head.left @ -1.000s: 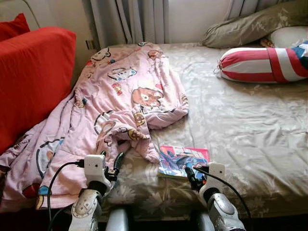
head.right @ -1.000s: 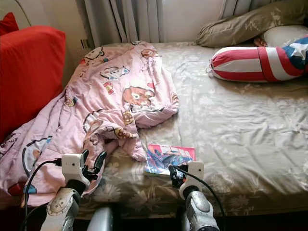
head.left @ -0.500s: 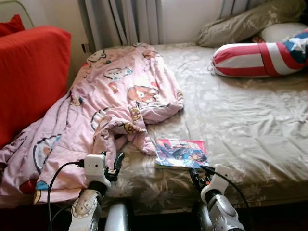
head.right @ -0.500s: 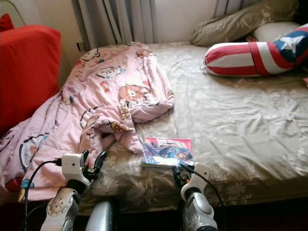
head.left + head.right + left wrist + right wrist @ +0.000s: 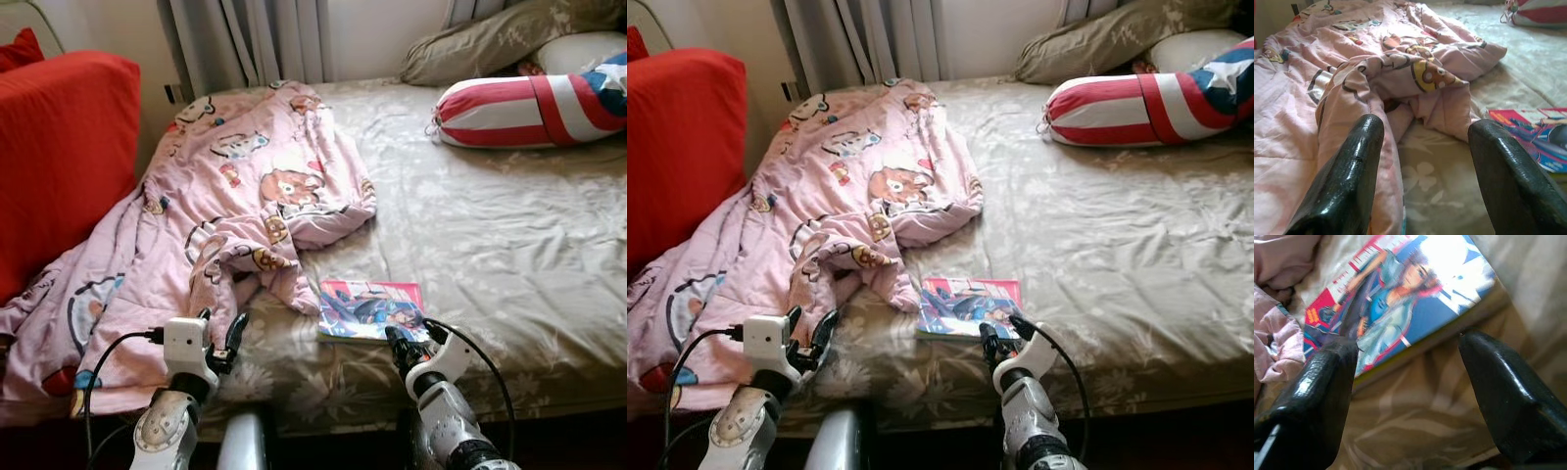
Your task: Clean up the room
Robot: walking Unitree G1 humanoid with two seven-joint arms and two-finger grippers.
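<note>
We stand at the foot of the bed (image 5: 509, 235), whose grey-green floral sheet is bare on our right side, and we have both arms raised over its near edge. The comic book (image 5: 370, 309) lies flat on the sheet close to that edge, its colourful cover up, its left side just beside the trailing fold of the pink cartoon-print quilt (image 5: 225, 215), which sprawls in a heap over the left of the mattress and spills down toward the red sofa (image 5: 59, 157). We hold our right gripper (image 5: 409, 344) just at the book's near edge, fingers spread apart and empty; in the right wrist view the two black fingers (image 5: 1312, 396) frame the book's near edge with the cover between them, which we judge is the line-up for sliding onto that edge and pinching it, since a thin flat book on soft bedding offers little else to grab. Our left gripper (image 5: 219, 339) hovers over the quilt's hem, its jaws also apart and holding nothing, seemingly waiting its turn with the bedding. At the head of the bed a red, white and blue striped bolster (image 5: 529, 108) rests below an olive pillow (image 5: 490, 44).
</note>
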